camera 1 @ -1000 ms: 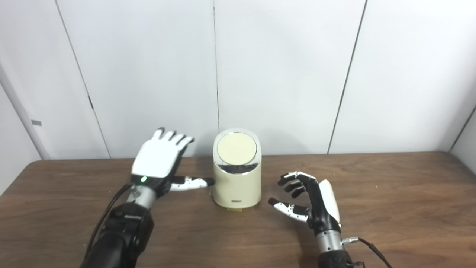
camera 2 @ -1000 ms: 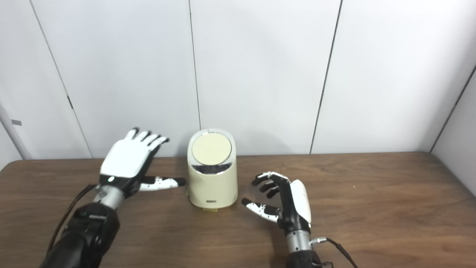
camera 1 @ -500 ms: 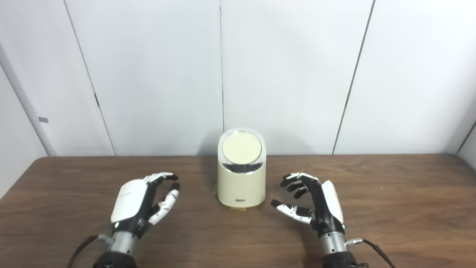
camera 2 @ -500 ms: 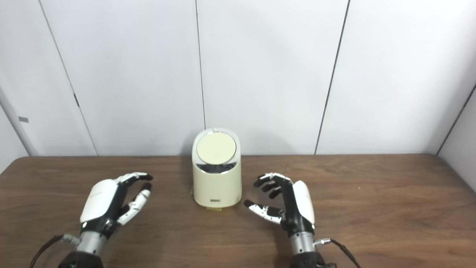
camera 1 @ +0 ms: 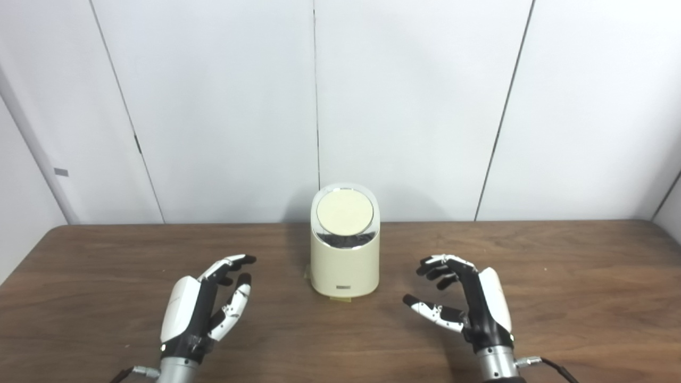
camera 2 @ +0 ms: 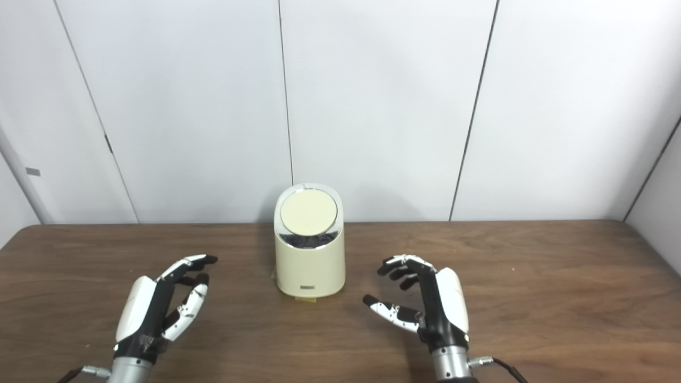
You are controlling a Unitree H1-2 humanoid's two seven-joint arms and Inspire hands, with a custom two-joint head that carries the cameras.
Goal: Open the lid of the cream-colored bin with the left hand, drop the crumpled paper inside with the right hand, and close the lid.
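Note:
The cream-colored bin (camera 1: 345,266) stands upright at the middle of the brown table, near the back. Its round lid (camera 1: 345,212) lies shut on the slanted top. My left hand (camera 1: 202,308) is open and empty, low over the table to the front left of the bin, well apart from it. My right hand (camera 1: 471,308) is open and empty, fingers curled loosely, to the front right of the bin, also apart from it. No crumpled paper shows in either view.
The wooden table (camera 1: 574,276) runs across the whole picture, with a white panelled wall (camera 1: 425,106) right behind its far edge. A small yellowish tab (camera 1: 340,299) sticks out under the bin's front.
My left hand has dropped from beside the bin's left side, pulled back toward me and turned on edge. My right hand has drawn back a little. The camera has shifted slightly.

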